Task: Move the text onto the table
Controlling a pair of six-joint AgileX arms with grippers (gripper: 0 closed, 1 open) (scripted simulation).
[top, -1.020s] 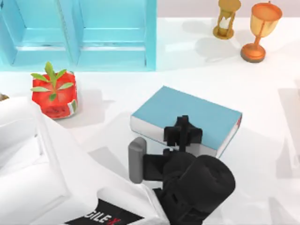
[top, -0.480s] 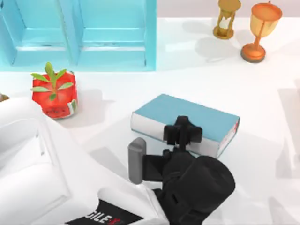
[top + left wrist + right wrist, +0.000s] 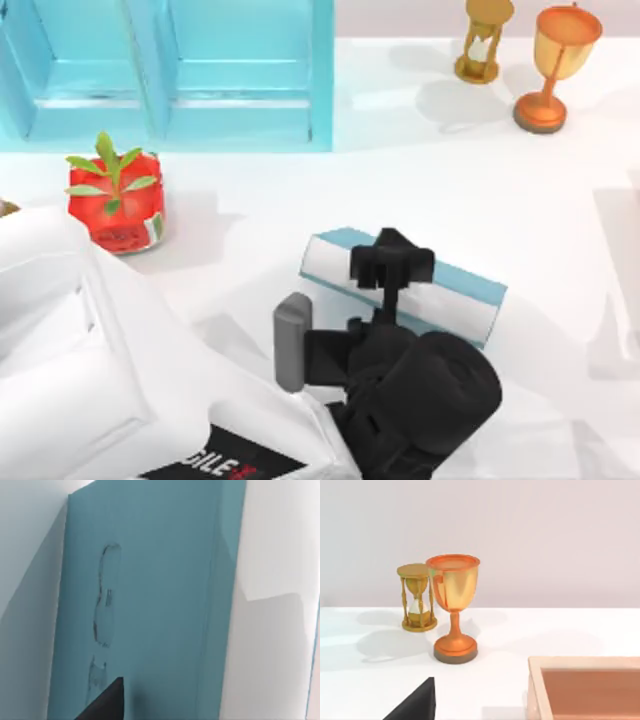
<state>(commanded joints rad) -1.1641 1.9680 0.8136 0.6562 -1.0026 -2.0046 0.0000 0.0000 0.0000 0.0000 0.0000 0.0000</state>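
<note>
Book [image 3: 400, 285] now tipped up on its long edge at table centre, white page block facing upward where a second ago the light-blue cover lay nearly flat and broad. Left gripper [image 3: 391, 262] over the near long edge, fingers opening to let go of the book (blue cover looming close in the left wrist view [image 3: 150, 605]). Tilt with the arm still suggests a release under way rather than a lift or a turn; book low over the white table [image 3: 560, 200], contact hard to judge. Tomato-shaped pot [image 3: 115, 195] well to the left, cabinet [image 3: 170, 70] at far left, hourglass [image 3: 417, 597] and goblet [image 3: 453, 605] at far right. Right arm parked.
</note>
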